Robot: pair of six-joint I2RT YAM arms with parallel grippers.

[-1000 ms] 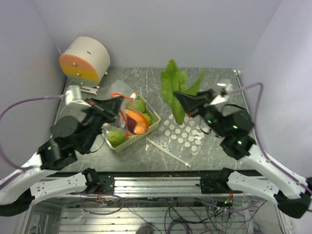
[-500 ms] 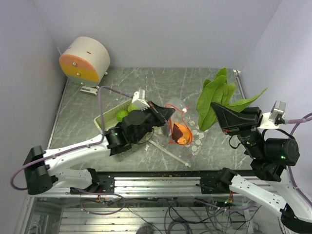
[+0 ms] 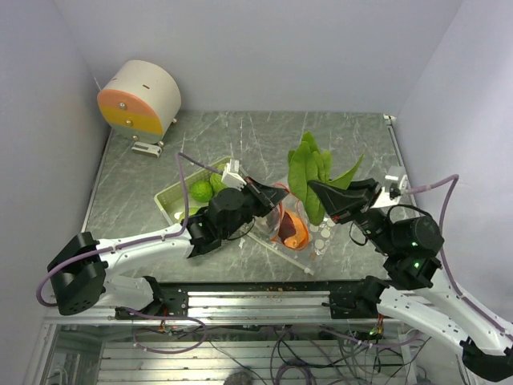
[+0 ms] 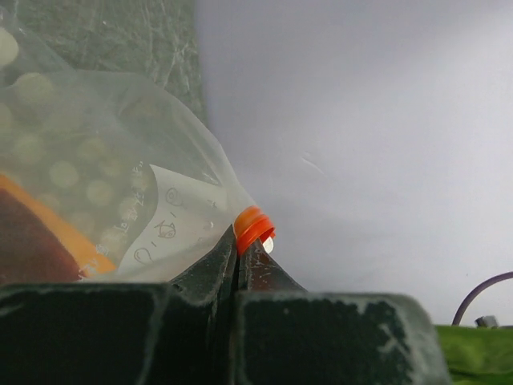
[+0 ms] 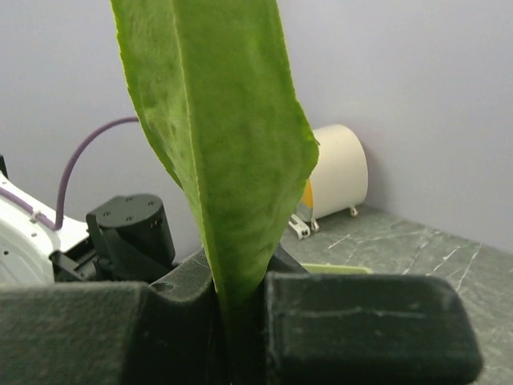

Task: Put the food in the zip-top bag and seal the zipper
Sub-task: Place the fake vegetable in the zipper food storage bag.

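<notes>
Grey marbled tabletop (image 3: 345, 136) is lying beneath both arms. Your left gripper (image 4: 240, 250) is clenching the orange zipper rim (image 4: 253, 227) of the clear plastic zip-top bag (image 4: 120, 152), which is holding an orange food piece (image 3: 294, 233). Your right gripper (image 5: 236, 301) is pinching long green leaves (image 5: 216, 120) beside that bag; bumpy light-green balls (image 3: 200, 191) are sitting in the pale-green basket (image 3: 170, 198).

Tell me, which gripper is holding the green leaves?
The right gripper, clamped on the leaves; the left gripper instead pinches the bag by its orange zipper edge.
</notes>
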